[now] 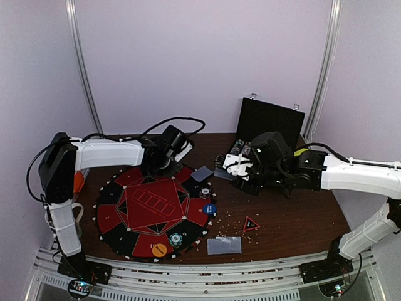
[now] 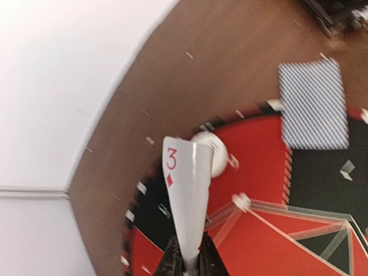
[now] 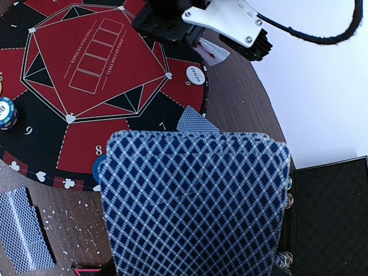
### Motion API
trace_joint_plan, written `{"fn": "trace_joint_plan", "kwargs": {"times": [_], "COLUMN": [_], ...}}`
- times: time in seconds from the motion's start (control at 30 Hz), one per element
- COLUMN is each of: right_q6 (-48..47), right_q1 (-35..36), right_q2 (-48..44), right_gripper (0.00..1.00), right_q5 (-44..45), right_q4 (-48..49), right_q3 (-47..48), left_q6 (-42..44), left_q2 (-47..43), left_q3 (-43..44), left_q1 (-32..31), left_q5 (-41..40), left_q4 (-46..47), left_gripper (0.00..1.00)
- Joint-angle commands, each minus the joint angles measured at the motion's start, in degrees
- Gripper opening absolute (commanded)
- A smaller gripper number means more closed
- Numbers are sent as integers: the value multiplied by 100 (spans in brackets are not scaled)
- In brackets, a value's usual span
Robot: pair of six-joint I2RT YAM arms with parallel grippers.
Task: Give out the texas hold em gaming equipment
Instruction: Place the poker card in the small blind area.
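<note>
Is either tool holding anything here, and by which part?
Left tool pinches a three of diamonds by one short end. Right tool grips a blue-backed card by its near edge.

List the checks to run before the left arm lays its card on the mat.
1. Grip of the left tool on the three of diamonds: ok.
2. Grip of the right tool on its blue-backed card: ok.
3. Drop spot free: cannot tell; the white dealer disc sits just behind the card in the left wrist view.
4. Gap between the left tool and the face-down card at the edge of the mat: ok.
5. Gap between the two tools: ok.
6. Card's height above the mat: cannot tell.
</note>
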Motion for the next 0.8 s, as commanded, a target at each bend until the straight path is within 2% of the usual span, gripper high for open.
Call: {"fn": "trace_joint_plan", "kwargs": {"times": [0.0, 0.13, 0.3, 0.43, 0.67, 0.77], "right_q6": [10, 17, 42, 68, 64, 64], "right_q1": [-63, -95, -129, -130, -137, -142], "right_q2": [-330, -471, -604, -645, -701, -702], "right_gripper": [50, 50, 51, 51, 51, 51], "right_q5": [199, 235, 257, 267, 276, 263], "right_q4": [-48, -103, -147, -176, -125, -107], "right_q3": [-48, -93, -135, -156, -188, -180], "left_q6": [1308, 2231, 2521, 2461, 2268, 2241], "left_q2": [538, 1061, 1500, 1725, 2009, 2109], "left_q3": [90, 149, 432, 583, 694, 703], "left_q1": [-21, -138, -293, -309, -344, -348], "left_q5": [-1068, -1186, -914, -609, -111, -128], "left_q4": [1888, 2841, 3001, 2790, 2110, 1998], "left_gripper": [8, 8, 9, 10, 18, 18]}}
